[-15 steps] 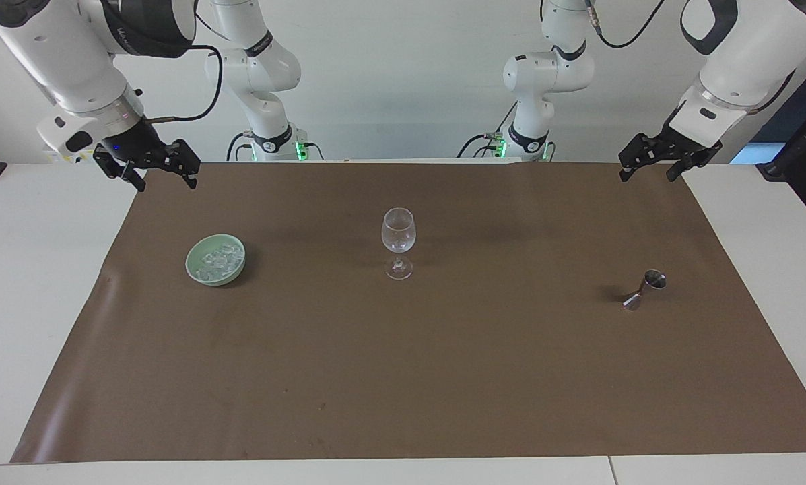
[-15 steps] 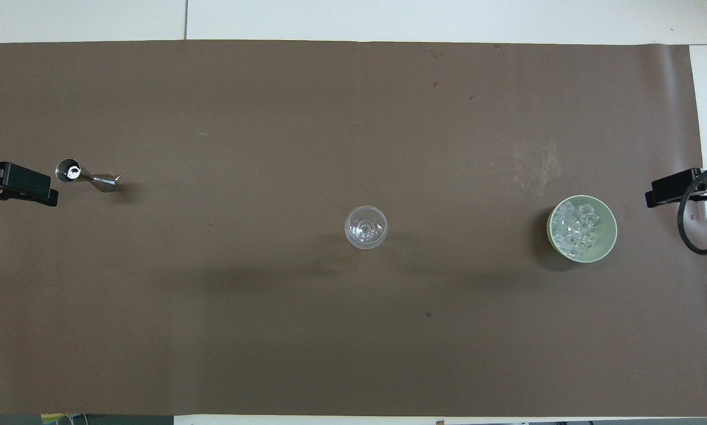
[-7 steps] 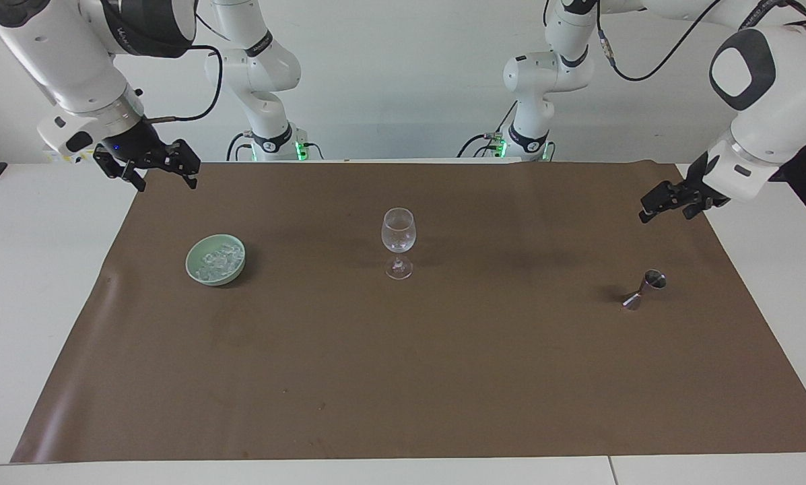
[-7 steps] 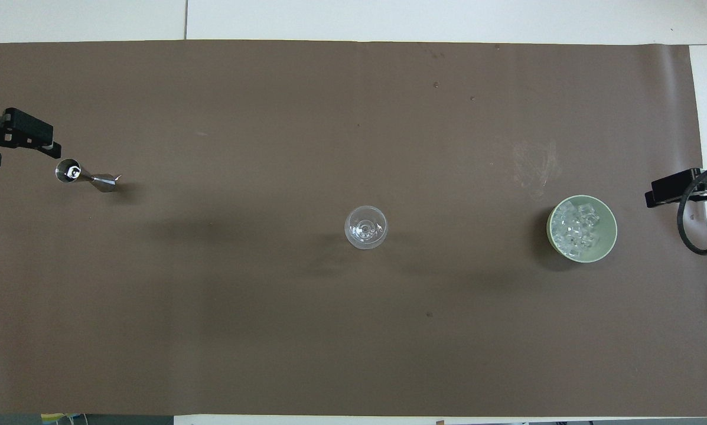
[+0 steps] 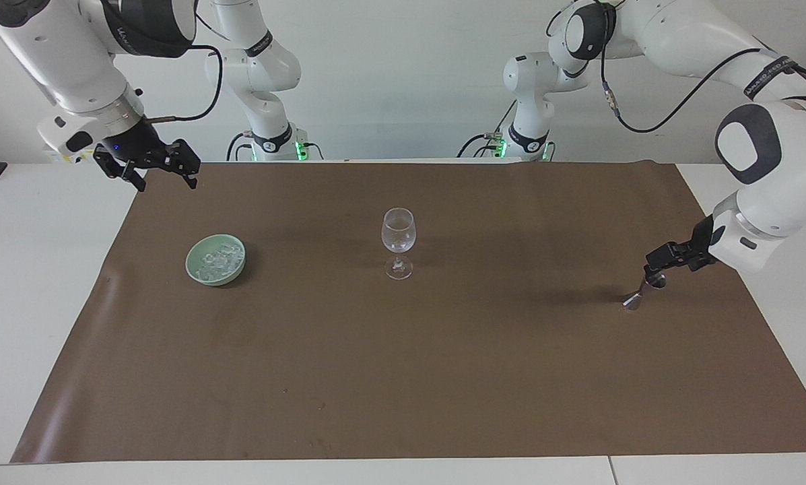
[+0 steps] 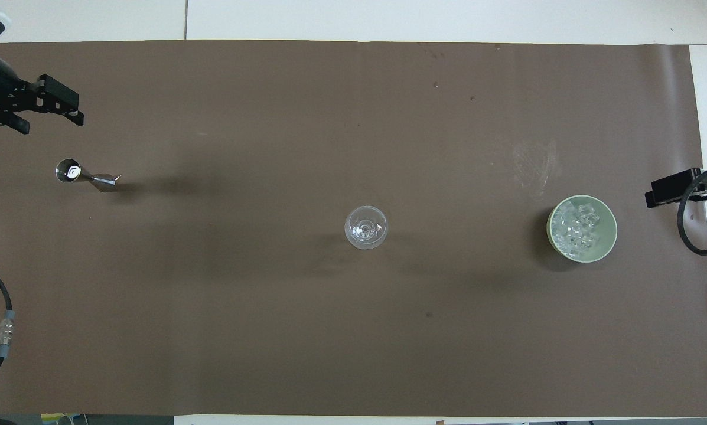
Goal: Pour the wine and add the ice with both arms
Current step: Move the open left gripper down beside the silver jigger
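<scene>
Since the earlier frames the left end effector has been brought down and out from the robots' edge of the brown mat to near the jigger, toward the left arm's end of the tabletop. It is now seen raised, in line with the jigger's upper cup in the facing view, with its fingers spread wide and nothing held between them; the cup is not touched. In the overhead view the same end effector is shown apart from the jigger, which is consistent with its being raised. Everything else is unchanged from the earlier frames.

The right end effector is held in the air over the mat's edge at the right arm's end, where it waits with its fingers wide apart and empty. The wine glass is stood upright at the middle of the mat, apparently empty. The pale green bowl is set toward the right arm's end, level with the glass, and the ice is heaped inside it as small clear cubes. Farthest from the robots of these things, the jigger is stood on the mat, well apart from the glass.
</scene>
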